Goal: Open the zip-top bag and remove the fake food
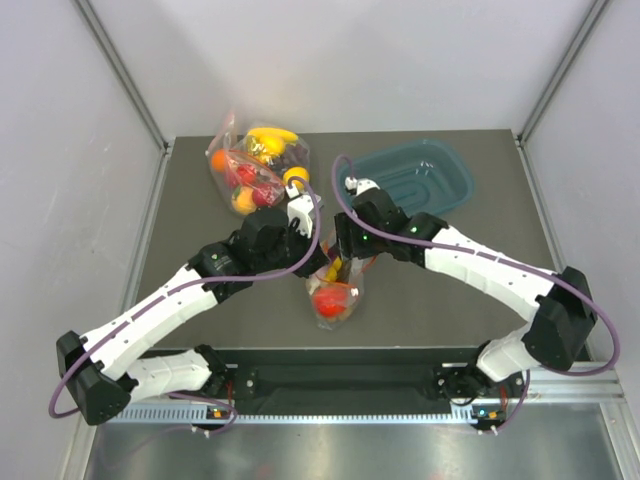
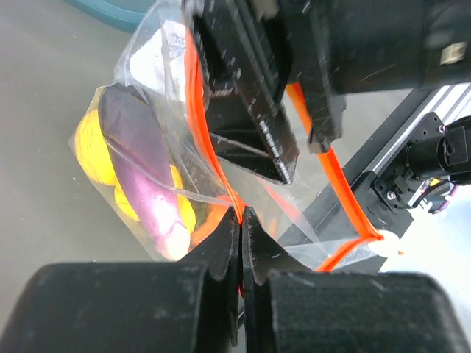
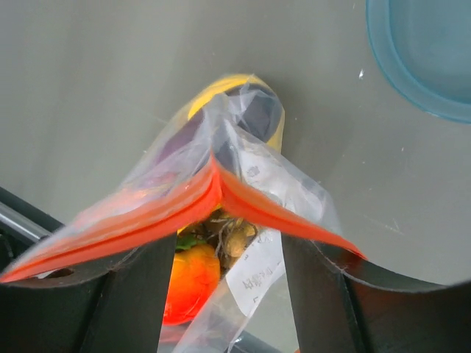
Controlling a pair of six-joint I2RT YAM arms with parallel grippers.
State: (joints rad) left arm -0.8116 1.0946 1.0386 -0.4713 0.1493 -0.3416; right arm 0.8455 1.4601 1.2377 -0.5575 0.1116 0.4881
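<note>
Table (image 1: pixel 420 320): zip-top bag (image 1: pixel 335 295), tub (image 1: pixel 420 185), second bag (image 1: pixel 250 165)

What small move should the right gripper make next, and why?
Probably close the right gripper on the free lip of the zip strip. The left gripper is shut on one lip of the zip-top bag, the other runs between the right's open jaws, and the fake food sits inside; holding both could pull the mouth wide.
</note>
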